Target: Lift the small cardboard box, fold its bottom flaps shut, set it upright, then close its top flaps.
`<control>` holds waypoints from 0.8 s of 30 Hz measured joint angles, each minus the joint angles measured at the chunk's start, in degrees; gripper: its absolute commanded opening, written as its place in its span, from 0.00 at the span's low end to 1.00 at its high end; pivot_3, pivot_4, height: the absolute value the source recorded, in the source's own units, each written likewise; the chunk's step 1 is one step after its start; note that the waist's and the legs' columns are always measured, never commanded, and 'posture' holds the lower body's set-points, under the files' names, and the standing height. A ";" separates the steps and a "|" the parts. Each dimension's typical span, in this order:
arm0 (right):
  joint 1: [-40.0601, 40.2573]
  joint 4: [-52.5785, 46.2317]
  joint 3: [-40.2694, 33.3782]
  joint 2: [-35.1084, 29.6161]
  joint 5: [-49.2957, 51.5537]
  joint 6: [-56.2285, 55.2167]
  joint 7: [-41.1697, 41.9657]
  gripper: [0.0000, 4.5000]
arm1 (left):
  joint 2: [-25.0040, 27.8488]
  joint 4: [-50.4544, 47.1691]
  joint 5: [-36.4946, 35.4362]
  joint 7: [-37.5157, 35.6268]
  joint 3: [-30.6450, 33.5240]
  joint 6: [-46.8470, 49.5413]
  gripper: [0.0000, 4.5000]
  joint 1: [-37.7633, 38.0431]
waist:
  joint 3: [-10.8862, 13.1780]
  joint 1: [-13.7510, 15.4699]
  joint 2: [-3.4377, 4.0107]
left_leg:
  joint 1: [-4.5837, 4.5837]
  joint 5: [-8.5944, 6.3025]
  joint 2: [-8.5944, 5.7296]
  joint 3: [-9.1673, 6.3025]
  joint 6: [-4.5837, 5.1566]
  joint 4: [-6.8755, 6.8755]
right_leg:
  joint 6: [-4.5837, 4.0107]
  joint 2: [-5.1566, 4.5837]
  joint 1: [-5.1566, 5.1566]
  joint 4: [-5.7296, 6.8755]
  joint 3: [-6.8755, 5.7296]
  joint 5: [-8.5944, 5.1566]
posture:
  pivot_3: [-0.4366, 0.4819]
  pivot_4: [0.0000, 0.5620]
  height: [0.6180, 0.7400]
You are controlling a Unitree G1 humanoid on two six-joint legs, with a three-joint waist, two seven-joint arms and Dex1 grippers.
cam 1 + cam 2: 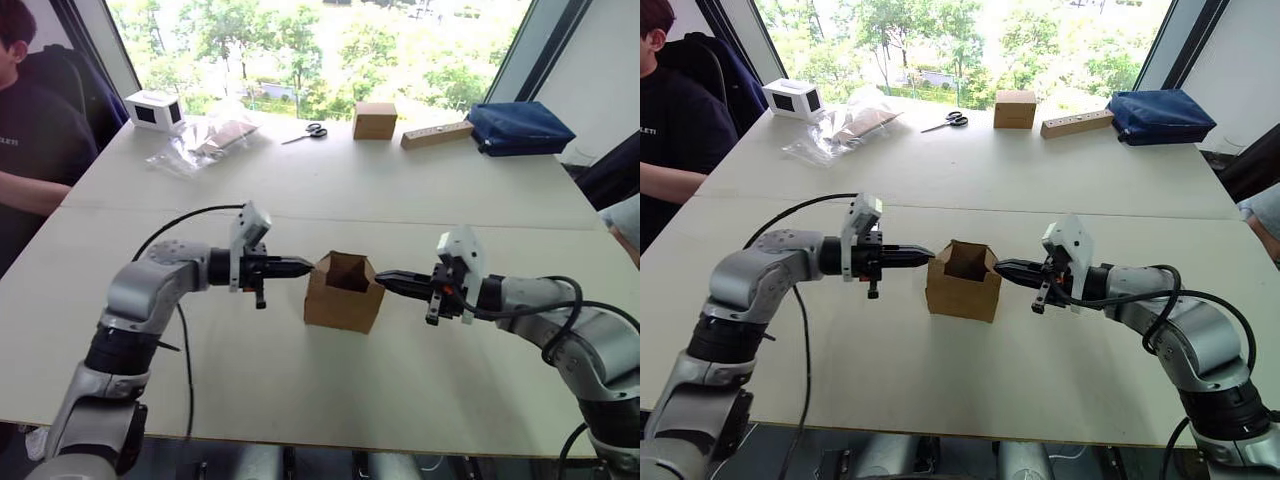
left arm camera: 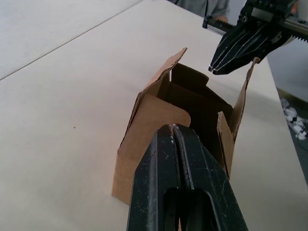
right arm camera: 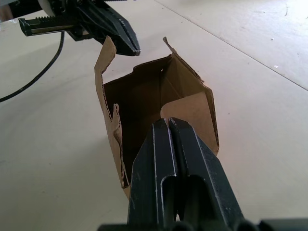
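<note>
Box sits upright mid-table, top flaps open, squarely between my 2 pinched-shut, empty grippers: left gripper and right gripper level at its rim, equally close.

You see right gripper with fingers pressed together, tips at near wall of small cardboard box. Box upright on counter, top flaps standing open. Left gripper closed, just beside far flap.
</note>
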 measured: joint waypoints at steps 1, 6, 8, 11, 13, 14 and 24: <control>-0.61 0.62 0.56 0.29 -0.53 -0.05 0.12 0.00 | -0.09 0.87 0.72 -0.25 -1.04 -0.91 0.00 -0.54 | 0.00 -0.01 0.00 | 0.03 0.00 0.00 0.00 0.00 -0.01 | 0.00 0.00 0.02 0.00 0.00 0.00 | 0.48 0.27 1.00; -2.85 2.59 2.89 0.79 -3.36 -0.52 1.53 0.00 | -0.17 5.29 3.60 -1.62 -4.36 -3.30 0.00 -2.35 | 0.00 0.07 0.00 | 0.10 0.00 0.00 0.01 0.00 -0.04 | 0.00 0.01 0.08 -0.01 0.00 0.00 | 0.48 0.27 1.00; -3.82 3.69 4.31 0.80 -4.92 -0.78 2.39 0.00 | -0.24 6.76 4.86 -1.90 -5.64 -3.98 0.00 -3.42 | 0.00 0.14 0.00 | 0.10 0.00 0.00 0.01 0.01 -0.03 | 0.00 0.00 0.09 -0.01 0.00 0.00 | 0.48 0.27 1.00; -5.09 5.88 6.02 1.07 -7.22 -1.73 3.46 0.00 | -0.47 7.15 7.31 -1.74 -7.20 -5.90 0.00 -4.42 | 0.00 0.23 0.00 | 0.11 0.00 -0.01 0.01 0.01 -0.03 | 0.00 -0.01 0.11 -0.02 0.00 0.00 | 0.48 0.27 1.00; -5.67 6.59 6.85 1.13 -8.34 -2.13 4.22 0.00 | -0.82 7.15 8.59 -1.31 -7.92 -6.60 0.00 -5.04 | 0.00 0.23 0.00 | 0.14 0.00 -0.01 0.01 0.01 -0.03 | 0.00 -0.01 0.14 -0.02 0.00 0.00 | 0.48 0.27 1.00; -5.79 6.72 7.25 1.13 -8.80 -2.41 4.56 0.00 | -0.90 7.15 9.00 -1.22 -8.05 -7.00 0.00 -5.06 | 0.00 0.18 0.00 | 0.19 -0.01 -0.01 0.01 0.01 -0.04 | 0.00 -0.01 0.18 -0.03 0.00 0.00 | 0.48 0.27 1.00; -7.42 8.05 10.36 0.66 -14.34 -3.47 7.79 0.00 | -1.46 6.89 10.63 -2.04 -9.12 -8.51 0.00 -5.04 | 0.00 0.19 0.00 | 0.35 -0.02 0.00 0.01 0.04 -0.05 | -0.01 -0.01 0.32 -0.04 0.00 -0.01 | 0.48 0.27 1.00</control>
